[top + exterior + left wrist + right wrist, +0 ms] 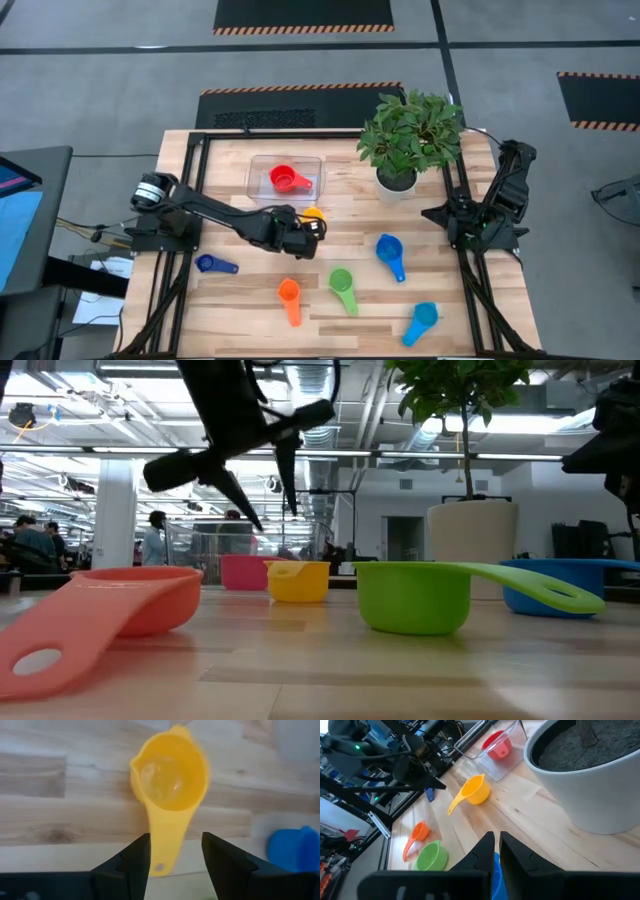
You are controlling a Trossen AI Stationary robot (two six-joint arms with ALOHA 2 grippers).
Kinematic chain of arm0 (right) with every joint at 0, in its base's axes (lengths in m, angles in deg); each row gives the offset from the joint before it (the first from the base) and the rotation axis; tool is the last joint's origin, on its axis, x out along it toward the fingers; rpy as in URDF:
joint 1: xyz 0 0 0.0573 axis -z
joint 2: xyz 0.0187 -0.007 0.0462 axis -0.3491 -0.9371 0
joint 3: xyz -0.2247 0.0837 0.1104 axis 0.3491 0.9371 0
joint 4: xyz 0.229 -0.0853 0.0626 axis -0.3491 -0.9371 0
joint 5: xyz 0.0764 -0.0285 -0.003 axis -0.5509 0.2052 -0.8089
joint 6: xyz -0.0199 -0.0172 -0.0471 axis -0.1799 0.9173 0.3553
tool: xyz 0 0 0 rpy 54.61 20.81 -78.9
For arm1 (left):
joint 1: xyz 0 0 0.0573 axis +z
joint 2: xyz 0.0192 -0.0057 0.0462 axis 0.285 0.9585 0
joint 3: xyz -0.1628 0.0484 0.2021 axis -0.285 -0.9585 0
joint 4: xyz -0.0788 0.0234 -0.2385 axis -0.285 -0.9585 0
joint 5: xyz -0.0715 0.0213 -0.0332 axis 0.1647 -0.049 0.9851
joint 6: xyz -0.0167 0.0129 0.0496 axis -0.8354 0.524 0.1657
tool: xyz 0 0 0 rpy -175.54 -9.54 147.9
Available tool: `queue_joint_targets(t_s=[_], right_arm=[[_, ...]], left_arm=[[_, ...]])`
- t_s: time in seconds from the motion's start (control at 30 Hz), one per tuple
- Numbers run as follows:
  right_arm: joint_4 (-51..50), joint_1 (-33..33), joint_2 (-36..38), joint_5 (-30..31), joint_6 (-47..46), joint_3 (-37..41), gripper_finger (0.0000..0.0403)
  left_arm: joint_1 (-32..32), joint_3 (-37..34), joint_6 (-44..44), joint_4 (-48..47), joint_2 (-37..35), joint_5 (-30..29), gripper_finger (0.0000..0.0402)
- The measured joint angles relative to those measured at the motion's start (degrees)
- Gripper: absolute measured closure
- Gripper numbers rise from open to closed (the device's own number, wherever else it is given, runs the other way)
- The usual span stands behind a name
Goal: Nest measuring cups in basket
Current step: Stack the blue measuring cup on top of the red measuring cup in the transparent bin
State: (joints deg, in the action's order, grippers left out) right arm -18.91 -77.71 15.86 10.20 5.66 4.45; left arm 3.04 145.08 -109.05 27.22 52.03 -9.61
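Observation:
The yellow measuring cup rests on its base on the table, just near of the clear basket. The red cup sits inside the basket. My left gripper hovers open above the yellow cup's handle, one finger on either side and well above it in the low view. Dark blue, orange, green, blue and light blue cups lie scattered on the near half. My right gripper waits shut at the table's right edge.
A white pot with a green plant stands right of the basket, close to the right arm. Bare wood lies between the yellow cup and the basket. People show in the room beyond the table.

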Motion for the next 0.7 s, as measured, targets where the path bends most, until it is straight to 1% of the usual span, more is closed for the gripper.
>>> queue_joint_targets(t_s=[0.1,0.13,0.23,0.27,0.3,0.37,0.43,0.5,0.57,0.63,0.7], right_arm=[[-0.06,0.02,0.0,0.0,0.0,0.0,0.0349],[-0.08,0.02,0.0,0.01,0.0,0.0,0.0349],[-0.13,0.02,0.0,0.0,0.0,0.0,0.0349],[-0.15,0.02,0.0,0.02,0.0,0.0,0.0349],[-0.19,0.02,0.0,0.01,0.0,0.0,0.0349],[-0.37,0.02,0.0,0.02,0.0,0.0,0.0349],[-1.15,0.02,0.0,0.0,0.0,0.0,0.0349],[-1.75,0.02,0.0,0.04,0.0,0.0,0.0349],[-2.77,0.02,0.0,0.02,0.0,0.0,0.0349],[-3.37,0.03,0.0,0.04,0.01,0.0,0.0349],[-4.2,0.02,0.0,0.03,0.01,0.0,0.0349]], left_arm=[[0.64,-0.05,-0.26,-0.74,1.55,1.99,0.0236],[0.74,-0.05,-0.47,-0.92,1.48,1.41,0.0236],[1.06,0.04,-0.37,-0.51,1.09,-3.1,0.0236],[1.26,0.02,0.11,-0.69,0.93,-3.58,0.0236],[1.47,0.02,0.45,-0.17,0.8,-3.41,0.0236],[1.71,0.01,1.36,3.63,0.75,-0.93,0.0236],[1.34,-0.03,5.41,13.98,1.2,0.26,0.0236],[0.31,-0.05,12.86,28.19,1.37,-1.86,0.0236],[-0.24,0.07,23.23,41.46,1.33,-4.77,0.0236],[-0.14,0.08,33.82,50.21,1.6,-6.87,0.0236],[0.3,0.04,42.5,55.58,1.89,-7.56,0.0236]])
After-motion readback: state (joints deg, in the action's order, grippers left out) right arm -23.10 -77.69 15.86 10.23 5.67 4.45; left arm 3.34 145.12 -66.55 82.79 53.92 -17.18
